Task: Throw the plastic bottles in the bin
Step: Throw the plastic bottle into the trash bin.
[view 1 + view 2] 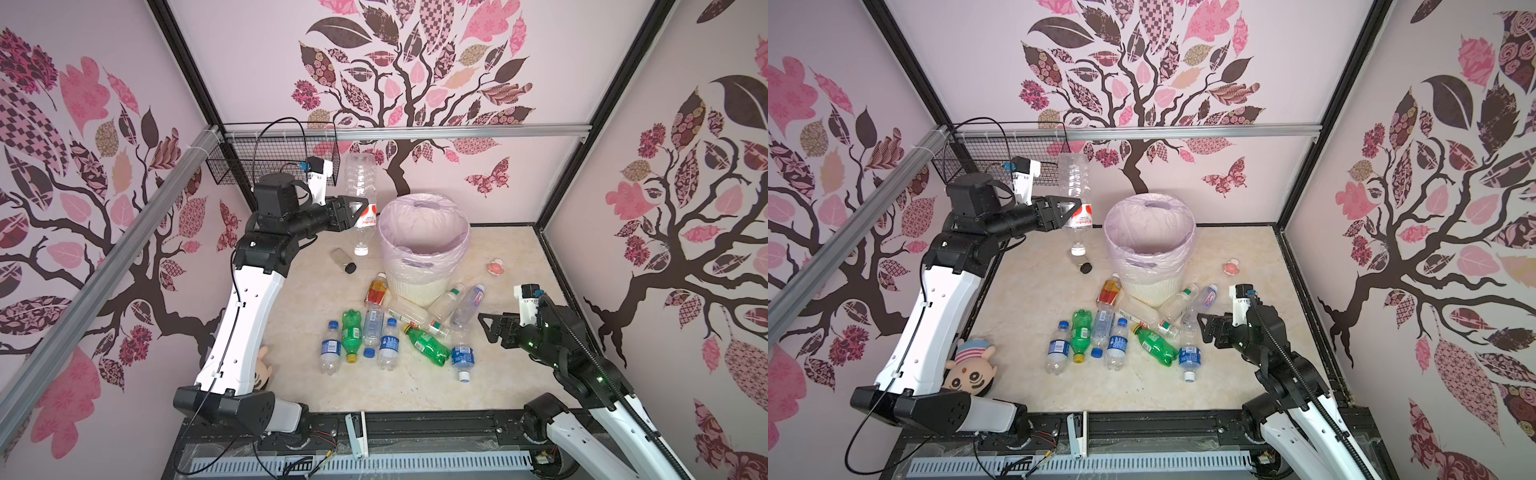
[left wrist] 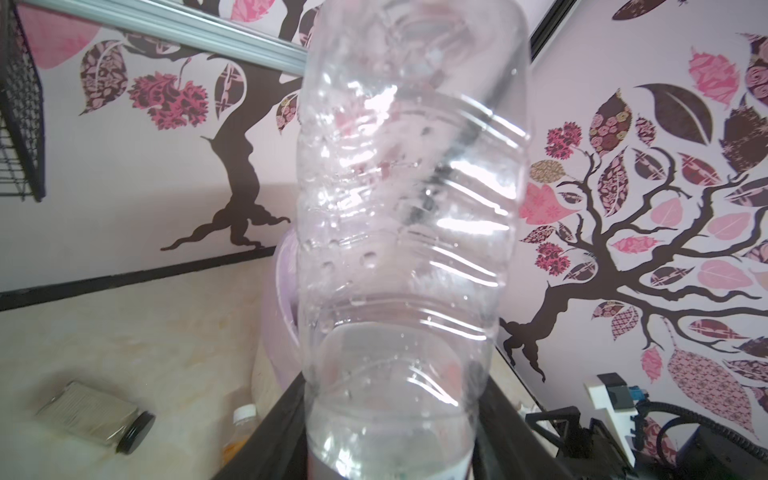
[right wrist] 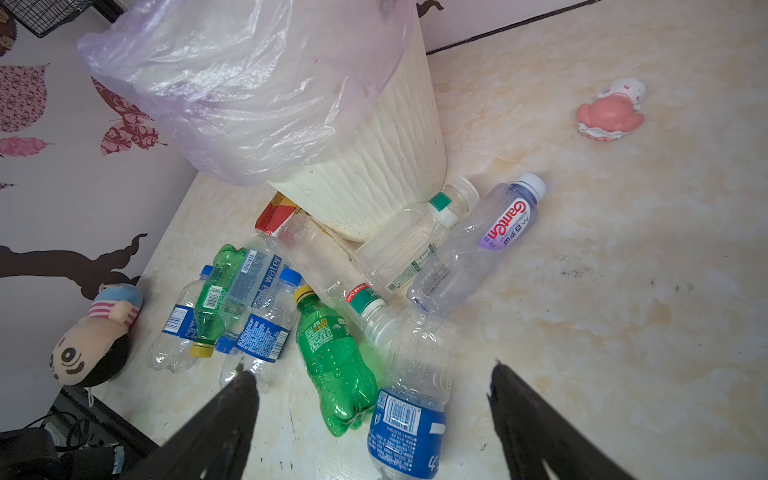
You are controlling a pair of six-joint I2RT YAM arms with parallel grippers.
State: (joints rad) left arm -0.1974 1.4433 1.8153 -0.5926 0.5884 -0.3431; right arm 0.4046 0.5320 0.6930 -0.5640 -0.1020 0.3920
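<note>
My left gripper (image 1: 356, 212) (image 1: 1073, 212) (image 2: 386, 419) is shut on a large clear plastic bottle (image 1: 360, 178) (image 1: 1074, 178) (image 2: 407, 208) with a red and white label. It holds the bottle cap down, in the air just left of the bin (image 1: 419, 286) (image 1: 1152, 286) (image 3: 374, 166), a white ribbed basket with a pale pink bag. Several more plastic bottles (image 1: 390, 332) (image 1: 1113, 332) lie in a heap in front of the bin. My right gripper (image 1: 488, 328) (image 1: 1206, 328) (image 3: 370, 370) hangs open and empty at the heap's right end, above a blue-labelled bottle (image 3: 407, 415) and a green one (image 3: 332, 357).
A brownish jar with a black lid (image 1: 344, 259) (image 2: 99, 415) lies left of the bin, below the held bottle. A small pink toy (image 1: 495, 267) (image 3: 609, 112) sits right of the bin. A plush doll (image 1: 971, 365) lies by the left arm. A black wire basket (image 1: 274, 160) hangs at the back left.
</note>
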